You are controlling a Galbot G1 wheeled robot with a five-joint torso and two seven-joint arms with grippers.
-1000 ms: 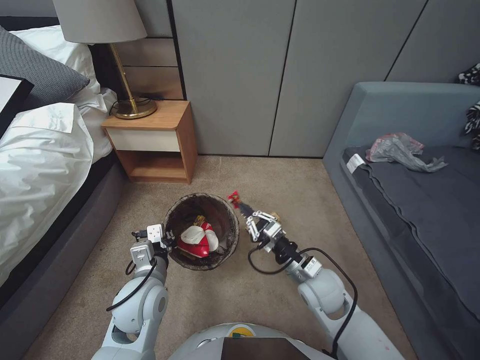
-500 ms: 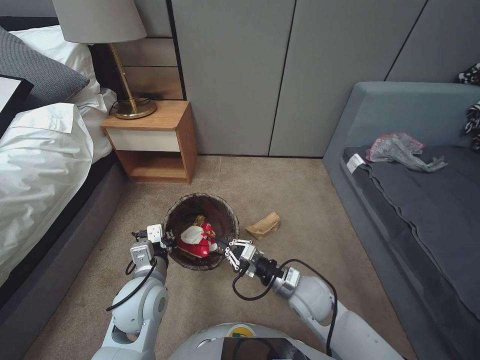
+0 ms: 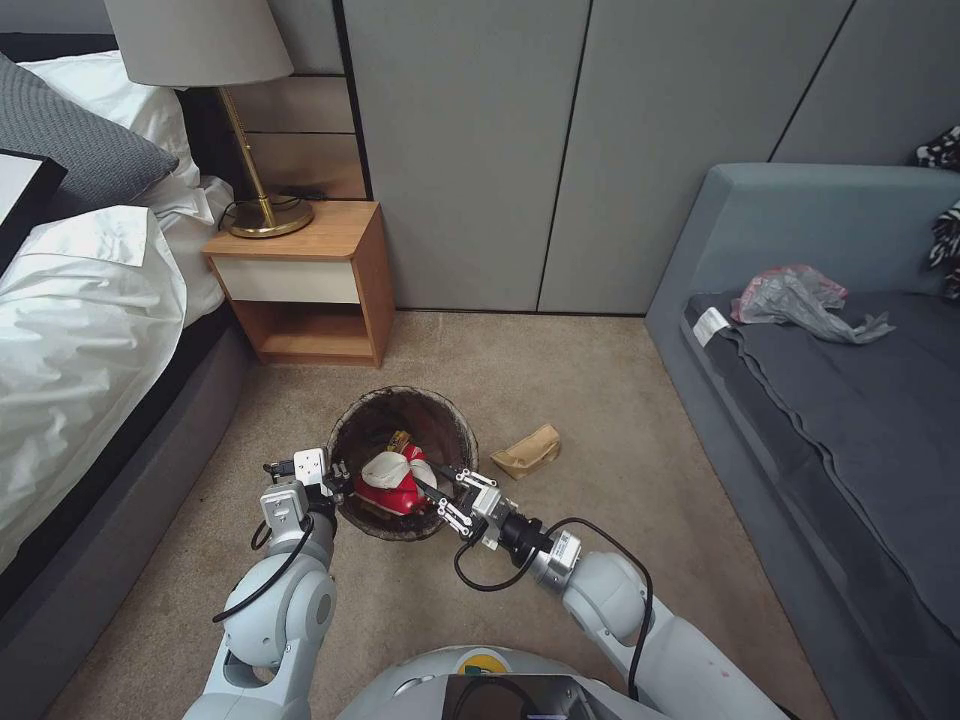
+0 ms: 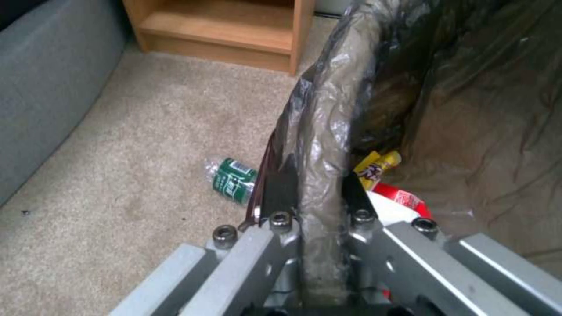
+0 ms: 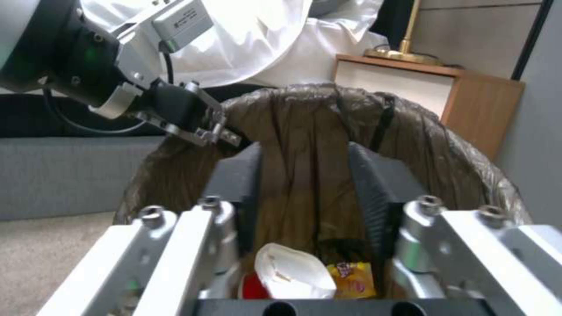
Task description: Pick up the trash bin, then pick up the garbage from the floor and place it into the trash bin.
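Note:
The trash bin (image 3: 440, 405), lined with a dark bag, is held at its near-left rim by my left gripper (image 3: 338, 478), shut on the rim (image 4: 319, 131). Inside lie a red-and-white packet (image 3: 393, 483), a yellow wrapper (image 5: 351, 277) and a smooth white container. My right gripper (image 3: 432, 490) hovers over the bin's near-right rim, open, with nothing between its fingers (image 5: 375, 193). On the carpet lie two pieces of garbage: a tan paper bag (image 3: 527, 452) right of the bin and a green-labelled bottle (image 4: 231, 180) beside the bin.
A wooden nightstand (image 3: 310, 280) with a brass lamp stands behind the bin. The bed (image 3: 80, 330) runs along the left and a grey sofa (image 3: 830, 420) along the right, with a grey plastic bag (image 3: 800, 300) on it. Open carpet lies between them.
My right arm swung left from above the tan paper bag to the bin's rim. The red wrapper it held is no longer in its fingers. The left arm and bin stayed put.

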